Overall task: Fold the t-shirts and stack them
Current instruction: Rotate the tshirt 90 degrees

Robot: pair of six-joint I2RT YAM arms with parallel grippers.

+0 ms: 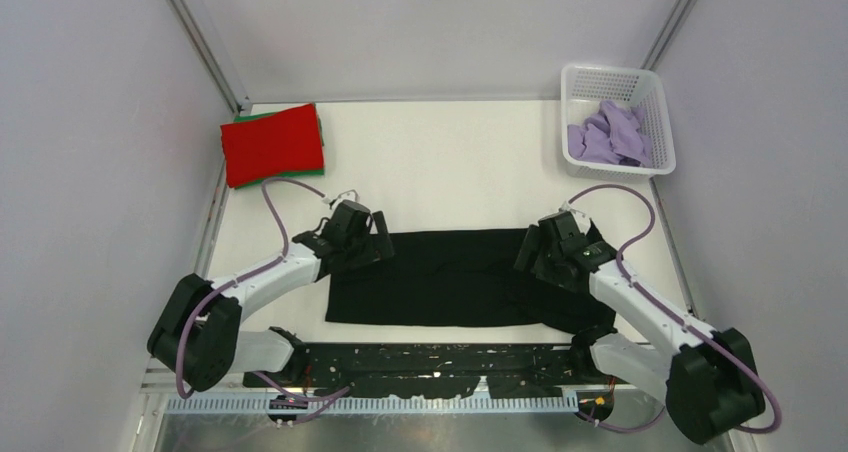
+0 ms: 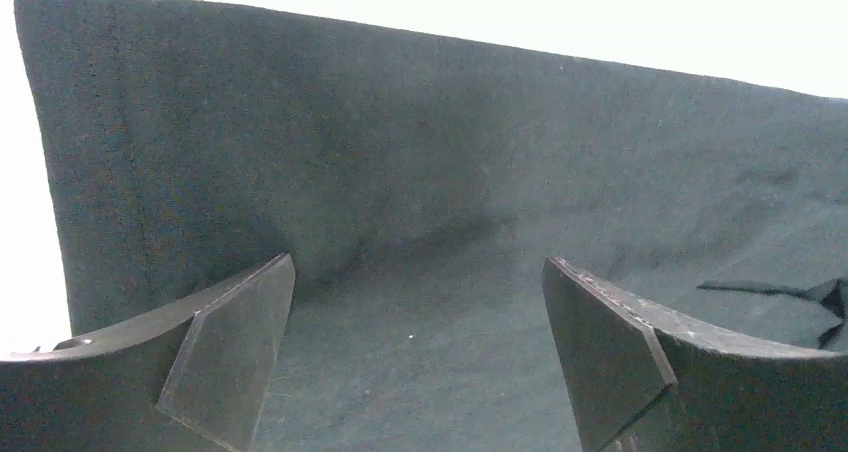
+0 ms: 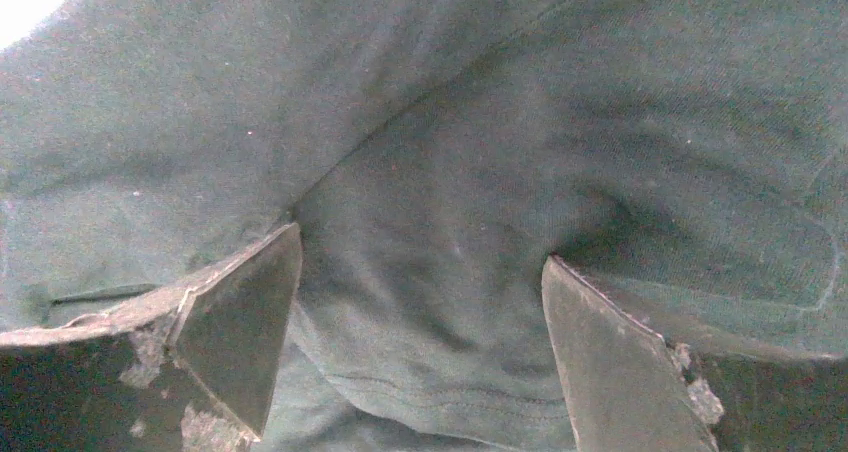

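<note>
The black t-shirt (image 1: 440, 277) lies spread flat across the near middle of the table. My left gripper (image 1: 372, 240) is open, low over the shirt's far left corner; in the left wrist view the flat black cloth (image 2: 420, 172) fills the space between the spread fingers (image 2: 240, 342). My right gripper (image 1: 540, 250) is open over the shirt's right part, where the cloth (image 3: 430, 232) is wrinkled, with a stitched hem between the fingers (image 3: 600, 362). A folded red t-shirt (image 1: 272, 144) lies on a green one (image 1: 258, 117) at the far left. A lavender t-shirt (image 1: 610, 134) sits crumpled in the basket.
A white mesh basket (image 1: 640, 84) stands at the far right corner. Metal frame posts and grey walls close in the table (image 1: 450, 162) on three sides. A black perforated strip (image 1: 430, 364) runs along the near edge between the arm bases.
</note>
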